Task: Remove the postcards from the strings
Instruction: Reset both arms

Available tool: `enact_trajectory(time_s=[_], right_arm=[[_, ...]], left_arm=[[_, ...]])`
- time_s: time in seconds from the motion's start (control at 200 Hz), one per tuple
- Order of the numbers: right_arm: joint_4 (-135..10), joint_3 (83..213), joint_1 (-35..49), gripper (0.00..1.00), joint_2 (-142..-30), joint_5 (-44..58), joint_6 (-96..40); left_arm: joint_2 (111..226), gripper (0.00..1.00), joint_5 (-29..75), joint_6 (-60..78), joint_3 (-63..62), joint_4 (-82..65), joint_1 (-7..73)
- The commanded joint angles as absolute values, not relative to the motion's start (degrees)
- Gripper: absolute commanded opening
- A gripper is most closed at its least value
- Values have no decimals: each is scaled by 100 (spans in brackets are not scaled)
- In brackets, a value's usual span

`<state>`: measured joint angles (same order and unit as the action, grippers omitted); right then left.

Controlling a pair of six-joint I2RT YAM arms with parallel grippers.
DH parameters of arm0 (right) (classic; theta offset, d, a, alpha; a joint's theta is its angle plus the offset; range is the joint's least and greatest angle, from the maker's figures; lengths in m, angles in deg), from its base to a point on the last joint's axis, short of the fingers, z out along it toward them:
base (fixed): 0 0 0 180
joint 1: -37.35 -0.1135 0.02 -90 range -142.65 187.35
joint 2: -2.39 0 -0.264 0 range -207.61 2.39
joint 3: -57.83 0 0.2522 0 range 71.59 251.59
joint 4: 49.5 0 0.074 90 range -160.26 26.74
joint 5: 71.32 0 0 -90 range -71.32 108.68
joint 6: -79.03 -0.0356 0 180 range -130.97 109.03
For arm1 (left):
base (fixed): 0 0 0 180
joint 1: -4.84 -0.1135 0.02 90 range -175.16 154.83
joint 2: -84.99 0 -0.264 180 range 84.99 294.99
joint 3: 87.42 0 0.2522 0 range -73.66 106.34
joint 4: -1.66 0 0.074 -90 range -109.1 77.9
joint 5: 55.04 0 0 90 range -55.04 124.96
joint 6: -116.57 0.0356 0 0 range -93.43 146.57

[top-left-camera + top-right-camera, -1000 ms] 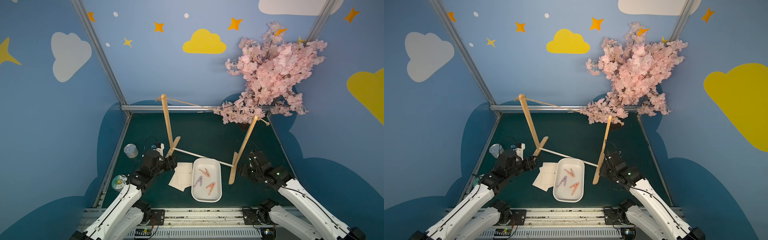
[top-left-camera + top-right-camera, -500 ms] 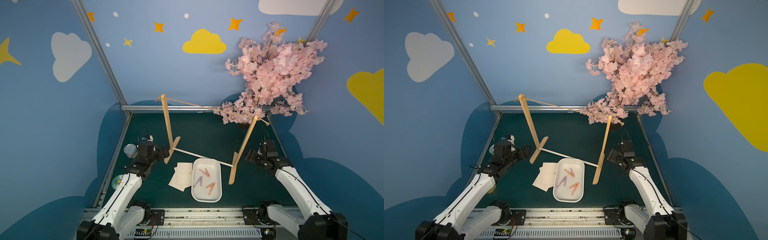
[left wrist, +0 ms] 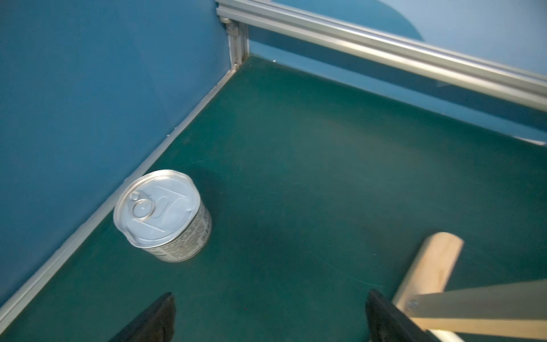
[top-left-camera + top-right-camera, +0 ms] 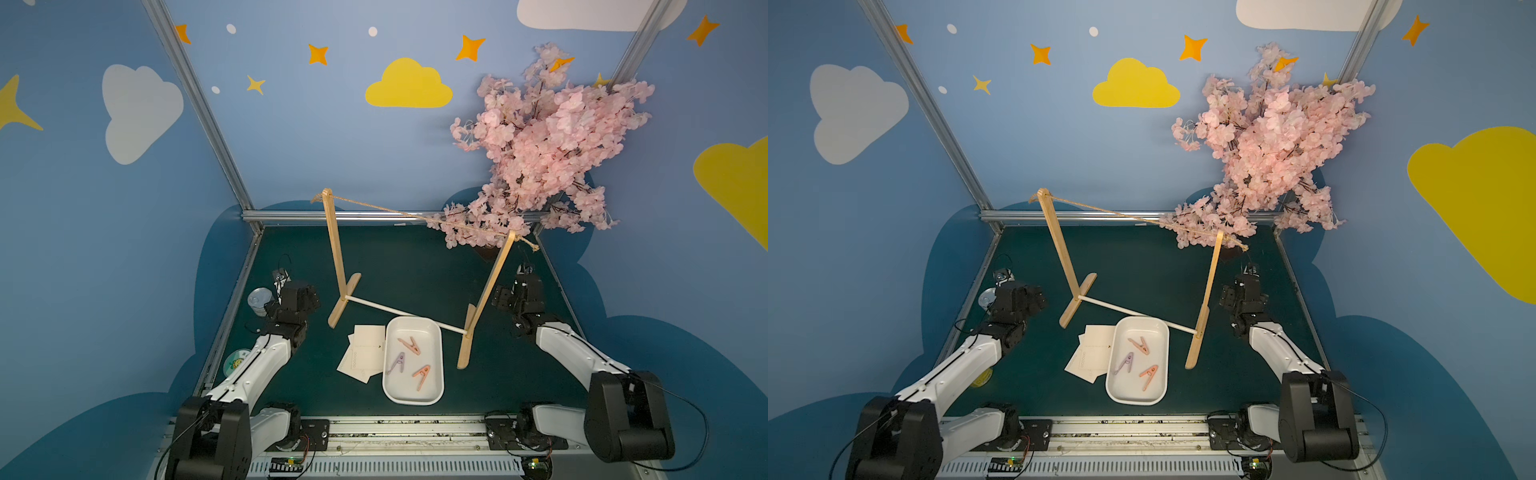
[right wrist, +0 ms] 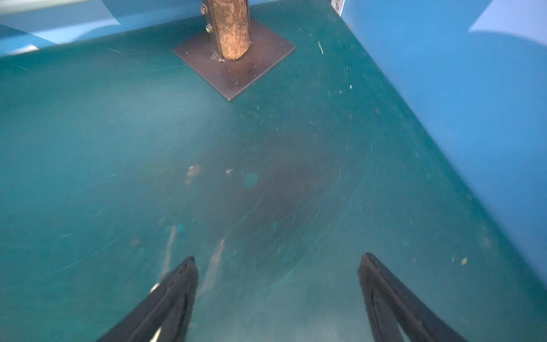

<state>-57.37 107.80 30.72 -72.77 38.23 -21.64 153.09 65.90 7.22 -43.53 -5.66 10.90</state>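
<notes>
So, thin tan jute twine (image 4: 374, 206) looks bare; white paper postcards (image 4: 365, 349) lie between left gripper (image 3: 270, 296) and right gripper (image 5: 277, 258), both spread empty. I'd steer clear of the light wooden stand (image 4: 334, 245).

Postcards (image 4: 368, 347): stacked askew, lower cards largely covered by the top one, print too small to read in both top views; whether the stack slips under the rim of the white tray (image 4: 413, 401) cannot be told. Left gripper (image 3: 270, 296) and right gripper (image 5: 277, 258): only the spread finger ends show in the wrist views, the rest cut off at the frame's edge. Can (image 4: 257, 298) and green disc (image 4: 235, 363): each partly hidden behind the left arm (image 4: 266, 365) in a top view.
</notes>
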Motion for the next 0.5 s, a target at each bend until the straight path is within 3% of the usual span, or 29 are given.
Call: enact_trajectory(time_s=[0.0, 0.21, 0.35, 0.496], right_arm=[[-4790, 10724, 3127, 86, -7655, 4085, -1829], [-3832, 10569, 3138, 86, -8283, 4005, -1480], [-3051, 10187, 3155, 87, -8344, 3766, -1369], [-2153, 9714, 3204, 87, -8279, 3431, -1261]], left_arm=[[15773, 99, 7072, 1593, -4688, 1086, 1025], [16591, 99, 6012, 2518, -4858, 2449, 970], [16893, 99, 4937, 2505, -4947, 2998, 769], [17162, 99, 4545, 2511, -5010, 3250, 662]])
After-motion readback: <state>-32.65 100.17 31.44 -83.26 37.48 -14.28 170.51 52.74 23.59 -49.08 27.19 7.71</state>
